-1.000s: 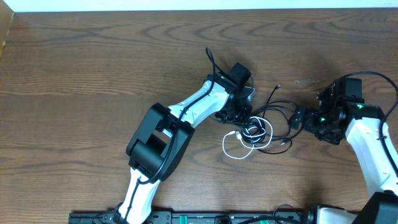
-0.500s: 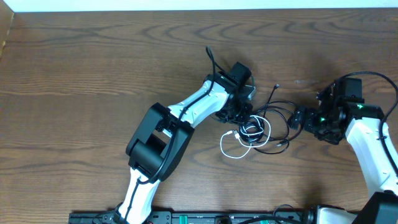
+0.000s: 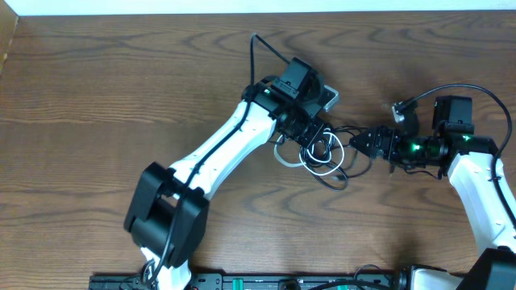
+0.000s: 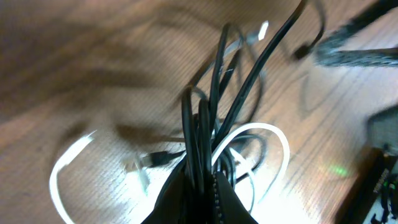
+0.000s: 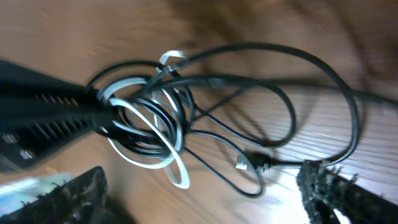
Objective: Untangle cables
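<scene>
The cables lie in one tangle near the table's middle. The black cable (image 3: pixel 335 180) loops through the white cable (image 3: pixel 284 158). My left gripper (image 3: pixel 310 138) is shut on a bunch of black strands (image 4: pixel 200 124), and a white loop (image 4: pixel 281 138) hangs behind them over the wood. My right gripper (image 3: pixel 372 143) is open just right of the tangle. Its fingers (image 5: pixel 329 186) straddle a free black loop (image 5: pixel 292 109) and a small plug end (image 5: pixel 249 163) without touching either. The white coils (image 5: pixel 177 158) sit at the left gripper's tips.
Brown wooden table (image 3: pixel 97 97) all around. The left arm (image 3: pixel 218 153) slants from the front left to the tangle. The right arm (image 3: pixel 484 193) comes in from the right edge, with its own thick black wire (image 3: pixel 451 89) arching above it.
My left gripper has shut on the black strands and swung up and back, pulling the tangle with it. My right gripper has moved left toward the tangle, still open.
</scene>
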Robot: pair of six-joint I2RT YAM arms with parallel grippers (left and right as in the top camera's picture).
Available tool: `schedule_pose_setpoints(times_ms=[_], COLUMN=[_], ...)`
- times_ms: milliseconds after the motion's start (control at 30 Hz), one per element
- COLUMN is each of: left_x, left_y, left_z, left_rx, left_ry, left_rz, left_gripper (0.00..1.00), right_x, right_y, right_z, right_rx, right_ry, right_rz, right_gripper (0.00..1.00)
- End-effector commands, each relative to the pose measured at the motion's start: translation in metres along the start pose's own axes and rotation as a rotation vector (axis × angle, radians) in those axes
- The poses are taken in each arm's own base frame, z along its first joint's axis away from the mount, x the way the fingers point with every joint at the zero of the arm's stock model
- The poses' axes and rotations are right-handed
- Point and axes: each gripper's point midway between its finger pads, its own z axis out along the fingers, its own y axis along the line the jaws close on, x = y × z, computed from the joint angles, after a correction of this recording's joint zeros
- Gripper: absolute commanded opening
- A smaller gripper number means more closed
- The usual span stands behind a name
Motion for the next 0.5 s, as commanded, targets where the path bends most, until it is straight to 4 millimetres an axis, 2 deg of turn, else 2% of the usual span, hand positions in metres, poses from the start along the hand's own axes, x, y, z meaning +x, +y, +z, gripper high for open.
schedule_pose_setpoints(times_ms=[0, 33, 100, 233, 300, 467], left_x=[-0.005, -0.005, -0.004, -0.003, -0.002, -0.001], left_y=[-0.003, -0.003, -0.006, -0.013, -0.017, -0.026], left_z=[-0.007, -0.007, -0.006, -0.003, -0.002, 0.002], left_rx=[0.0, 0.0, 0.003, 0.01, 0.014, 0.021], left_ry=[-0.02, -0.019, -0.014, -0.008, -0.004, 0.004], left_rz=[0.066, 0.066, 0.069, 0.084, 0.098, 0.156], left_gripper=[0.07, 0.08, 0.07, 0.07, 0.07, 0.07], right_x=[0.0, -0.005, -0.012, -0.028, -0.031, -0.027], right_y=[0.021, 0.021, 0.023, 0.027, 0.021, 0.009], right_z=[0.0, 0.0, 0.0, -0.002, -0.001, 0.006], right_rx=[-0.122, -0.126, -0.135, -0.154, -0.124, -0.059], right_ry=[0.018, 0.005, -0.015, -0.066, -0.087, -0.093], right_rz=[0.169, 0.223, 0.267, 0.314, 0.355, 0.429], right_gripper=[0.81, 0.66, 0.54, 0.53, 0.53, 0.58])
